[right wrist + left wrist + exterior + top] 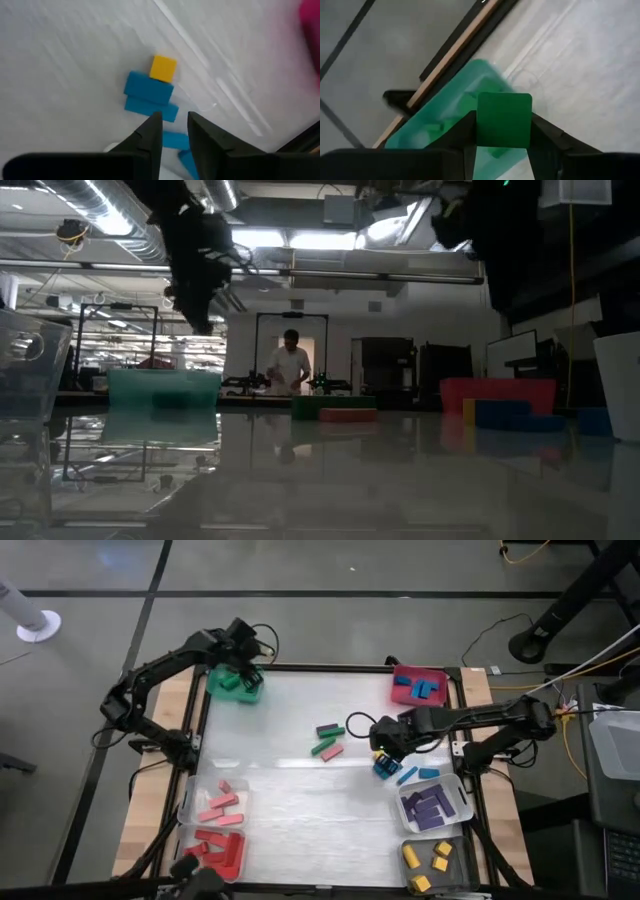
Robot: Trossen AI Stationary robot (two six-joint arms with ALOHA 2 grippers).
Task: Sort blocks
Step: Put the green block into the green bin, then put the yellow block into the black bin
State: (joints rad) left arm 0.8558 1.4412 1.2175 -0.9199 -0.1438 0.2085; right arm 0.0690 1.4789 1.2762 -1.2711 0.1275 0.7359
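My left gripper [238, 670] hangs over the green bin [235, 688] at the table's far left corner, shut on a green block [504, 120]. The bin [445, 125] below it holds more green blocks. My right gripper [175, 131] points down just beyond a small cluster of blue blocks [149, 90] and a yellow block [163, 67] lying flat on the table right of centre [384, 765]. Its fingers stand a narrow gap apart with nothing between them. Green, dark and pink blocks [328, 740] lie loose at the table's middle. My left gripper pinches the green block by two opposite sides [481, 127] between its two fingers. The fingers slant steeply down from above. The block is lifted clear, one broad face toward the wrist camera, over the green bin.
A pink bin [418, 687] holding blue blocks stands at the far right. A clear bin of purple blocks [435, 805] and a grey bin of yellow ones [428, 860] sit near right. Bins of pink [215, 802] and red blocks [220, 852] sit near left. A person [290, 365] stands far behind.
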